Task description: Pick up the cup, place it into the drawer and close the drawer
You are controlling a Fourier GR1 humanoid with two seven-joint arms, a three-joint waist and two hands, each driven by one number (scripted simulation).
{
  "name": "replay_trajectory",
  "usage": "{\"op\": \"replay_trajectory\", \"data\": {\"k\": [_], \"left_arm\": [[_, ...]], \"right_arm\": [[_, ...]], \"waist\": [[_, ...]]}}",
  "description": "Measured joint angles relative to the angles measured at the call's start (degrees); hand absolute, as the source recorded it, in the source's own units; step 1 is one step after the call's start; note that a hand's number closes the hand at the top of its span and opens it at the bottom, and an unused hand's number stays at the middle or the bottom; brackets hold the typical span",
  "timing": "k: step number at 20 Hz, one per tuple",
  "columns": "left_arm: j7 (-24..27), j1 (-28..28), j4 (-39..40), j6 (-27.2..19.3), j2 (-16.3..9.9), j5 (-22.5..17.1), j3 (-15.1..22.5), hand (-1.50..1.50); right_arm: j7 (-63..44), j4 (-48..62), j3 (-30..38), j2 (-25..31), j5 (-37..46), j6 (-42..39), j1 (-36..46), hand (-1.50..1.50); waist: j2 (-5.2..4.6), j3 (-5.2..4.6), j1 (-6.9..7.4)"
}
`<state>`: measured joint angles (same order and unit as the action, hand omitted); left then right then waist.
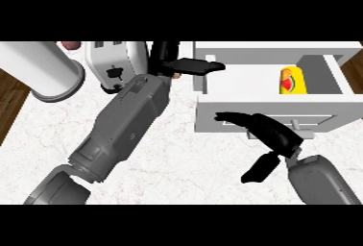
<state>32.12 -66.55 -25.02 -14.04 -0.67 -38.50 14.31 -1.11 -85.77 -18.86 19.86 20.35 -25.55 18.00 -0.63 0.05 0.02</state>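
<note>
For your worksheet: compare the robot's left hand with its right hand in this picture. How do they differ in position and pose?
The left hand is stretched far forward, next to the toaster and the drawer's left edge; the right hand sits nearer, at the drawer front. The left hand's fingers point forward, only its thumb right, towards the drawer; the right hand's fingers point left along its front. Both are black, open and hold nothing.

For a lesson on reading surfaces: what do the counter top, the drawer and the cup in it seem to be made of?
Counter top: probably polished marble or a stone look-alike, white with faint pinkish veins.
Drawer: flat matte white, likely painted wood or laminate; no grain shows.
Cup: glossy yellow with a red print, perhaps plastic or glazed ceramic; the look leaves it open.
</note>
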Motion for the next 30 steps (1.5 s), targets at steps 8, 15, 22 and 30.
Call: {"op": "replay_trajectory", "data": {"k": [8, 15, 22, 30], "left_arm": [[0.39, 6.12, -5.34, 3.16, -2.88, -0.35, -0.65, -1.5], [-1.45, 10.65, -10.14, 6.22, -5.75, -0.73, -0.33, -1.5], [-2.94, 14.1, -13.84, 9.28, -8.49, -1.07, 0.06, -1.5], [-3.58, 16.72, -15.91, 12.06, -10.62, -1.01, 0.62, -1.5]], "right_arm": [[10.71, 27.13, -0.59, -3.44, 9.41, 8.26, 9.66, 1.5], [20.47, 44.49, 7.23, -2.83, 8.2, 13.61, 20.55, 1.5], [24.0, 53.05, 12.78, -1.63, 4.95, 13.12, 26.51, 1.5], [24.77, 53.69, 15.08, -0.31, 0.95, 6.63, 26.68, 1.5]], "waist": [[0.23, -0.14, 3.63], [-0.47, 0.16, 6.31], [-0.87, 0.52, 8.2], [-0.99, 0.74, 9.24]]}}
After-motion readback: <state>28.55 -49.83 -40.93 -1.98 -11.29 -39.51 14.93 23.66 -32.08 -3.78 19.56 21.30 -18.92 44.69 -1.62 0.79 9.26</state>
